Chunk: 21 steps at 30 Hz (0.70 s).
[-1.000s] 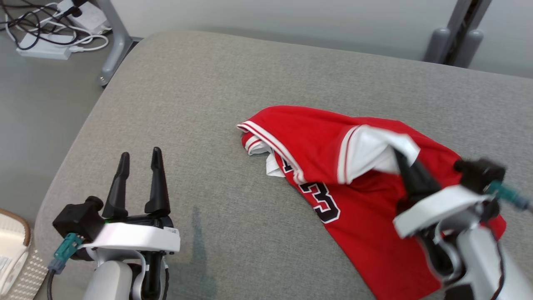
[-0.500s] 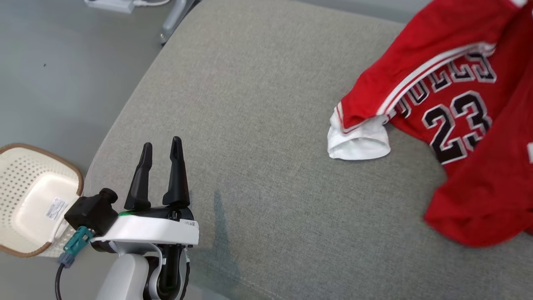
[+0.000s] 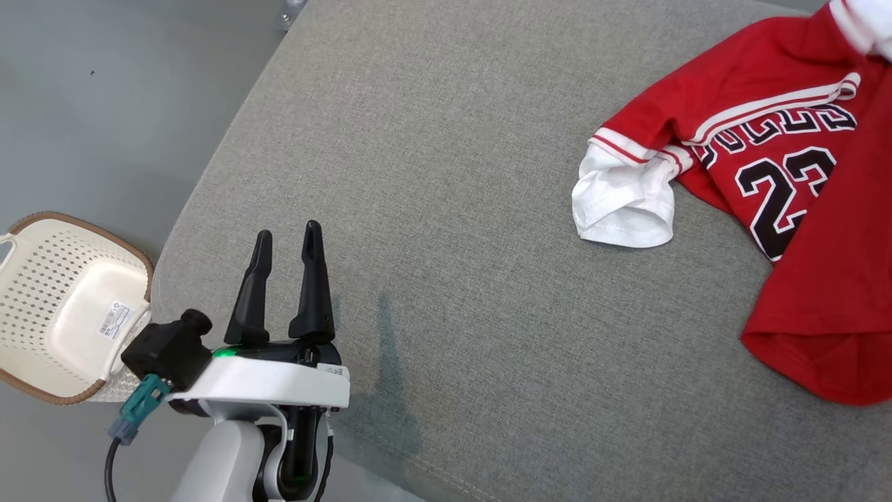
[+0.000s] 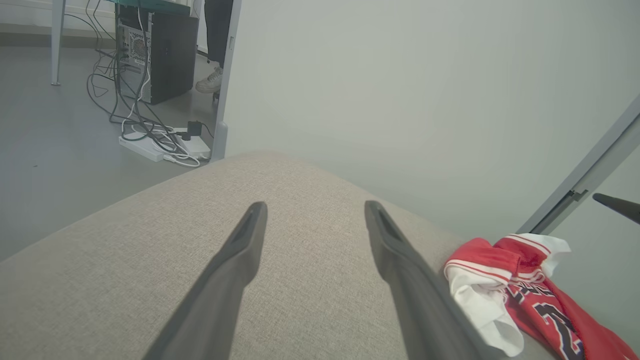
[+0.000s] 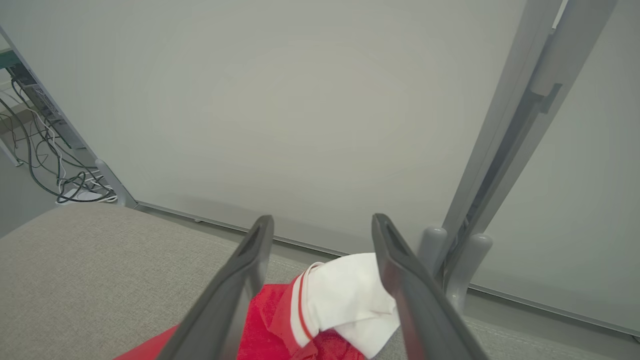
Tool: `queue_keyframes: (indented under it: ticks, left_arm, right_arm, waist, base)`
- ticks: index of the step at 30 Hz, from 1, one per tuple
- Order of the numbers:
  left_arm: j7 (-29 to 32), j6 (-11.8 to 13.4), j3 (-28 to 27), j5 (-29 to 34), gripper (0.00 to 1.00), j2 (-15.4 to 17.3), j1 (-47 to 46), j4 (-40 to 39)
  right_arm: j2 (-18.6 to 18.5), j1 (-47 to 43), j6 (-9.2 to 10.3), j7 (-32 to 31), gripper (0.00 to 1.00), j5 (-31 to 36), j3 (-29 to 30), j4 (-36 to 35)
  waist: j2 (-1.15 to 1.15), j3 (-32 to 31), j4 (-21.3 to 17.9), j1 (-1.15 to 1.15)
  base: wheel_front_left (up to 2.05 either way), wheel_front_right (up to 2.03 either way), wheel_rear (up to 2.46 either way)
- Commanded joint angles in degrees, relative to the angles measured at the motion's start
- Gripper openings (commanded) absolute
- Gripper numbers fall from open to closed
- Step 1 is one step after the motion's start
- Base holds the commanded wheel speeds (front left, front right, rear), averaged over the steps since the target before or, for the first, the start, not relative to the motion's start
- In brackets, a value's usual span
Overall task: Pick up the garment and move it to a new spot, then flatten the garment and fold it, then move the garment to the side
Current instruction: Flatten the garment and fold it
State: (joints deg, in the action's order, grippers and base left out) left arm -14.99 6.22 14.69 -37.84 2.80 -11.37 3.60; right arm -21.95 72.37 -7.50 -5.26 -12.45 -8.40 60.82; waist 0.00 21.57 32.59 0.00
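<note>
- The jersey (image 3: 829, 265) is red, with a black "23" outlined in white and white-striped trim. It lies rumpled on the right side of the cushion (image 3: 453, 209), running off the head view's right edge.
- Its white sleeve (image 3: 624, 202) sticks out to the left and lies flat on the fabric with its opening facing down that view. The bottom hem sits near the cushion's front right.
- The right gripper (image 5: 322, 217) is spread wide with nothing pinched. In its wrist view a second white sleeve (image 5: 345, 295) and some red cloth lie below, framed between the two fingers. I cannot tell whether they touch the cloth.
- The left gripper (image 3: 288, 230) is also spread and empty. It hangs over the cushion's front left corner, well apart from the jersey, with its fingers pointing up the head view.
- In the left wrist view the jersey (image 4: 520, 252) lies just past the right finger.
- A pale perforated basket (image 3: 42, 279) with a brown rim stands on the floor (image 3: 104, 104) beside the cushion's left edge.
- Behind the cushion are a pale panel (image 5: 300, 100) and a grey post (image 5: 505, 125). Cables (image 4: 140, 125) trail on the floor to the far left.
</note>
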Motion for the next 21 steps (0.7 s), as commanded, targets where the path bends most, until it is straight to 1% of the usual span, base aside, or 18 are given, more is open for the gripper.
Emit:
queue_keyframes:
  ticks: [1, 5, 7, 11, 14, 18, 20, 21]
  left_arm:
    - [-0.2, -0.6, 0.4, 0.6, 1.00, 0.2, -1.5, 0.7]
    - [-0.2, -1.3, 1.3, 1.1, 1.00, 0.2, -2.5, 1.9]
    - [-0.2, -1.5, 1.5, 1.7, 1.00, 0.2, -3.0, 2.7]
    - [-0.2, -2.0, 0.3, 3.3, 1.00, 0.2, -3.7, 3.4]
    - [-0.2, -2.5, -0.5, 4.7, 1.00, 0.2, -3.8, 4.0]
    - [-0.2, -3.2, -2.1, 6.4, 1.00, 0.2, -4.0, 5.0]
    - [-0.2, -3.3, -3.1, 7.5, 1.00, 0.2, -3.7, 5.5]
    - [-0.2, -3.5, -3.5, 8.0, 1.00, 0.2, -3.5, 5.8]
  right_arm:
    - [-0.3, -0.6, 0.02, 1.4, 1.00, 0.1, -0.2, 1.8]
    - [-0.2, -2.2, 0.02, 3.4, 1.00, -1.2, -0.7, 3.1]
    - [0.6, -3.3, 0.02, 4.9, 1.00, -2.7, -1.4, 2.7]
    - [2.9, -6.2, 0.03, 7.9, 1.00, -6.9, -4.3, -0.7]
    - [4.3, -9.3, 0.02, 9.8, 1.00, -10.9, -7.0, -5.1]
    - [5.0, -15.5, 0.02, 13.2, 1.00, -15.9, -8.9, -12.2]
    - [5.0, -19.6, 0.02, 15.2, 1.00, -17.1, -10.0, -16.3]
    - [4.9, -21.8, 0.02, 16.3, 1.00, -17.9, -9.6, -18.3]
  waist:
    - [0.00, -0.7, -0.2, 0.00]
    - [0.00, -2.2, -0.6, 0.00]
    - [0.00, -3.3, -1.5, 0.00]
    - [0.00, -5.0, -6.0, 0.00]
    - [0.00, -6.3, -9.8, 0.00]
    - [0.00, -8.3, -15.1, 0.00]
    - [0.00, -9.2, -17.6, 0.00]
    - [0.00, -9.6, -18.6, 0.00]
  base:
    - [0.00, 0.00, 0.00]
    - [0.00, 0.00, 0.00]
    - [0.00, 0.00, 0.00]
    - [0.00, 0.00, 0.00]
    - [0.00, 0.00, 0.00]
    - [0.00, 0.00, 0.00]
    - [0.00, 0.00, 0.00]
    - [0.00, 0.00, 0.00]
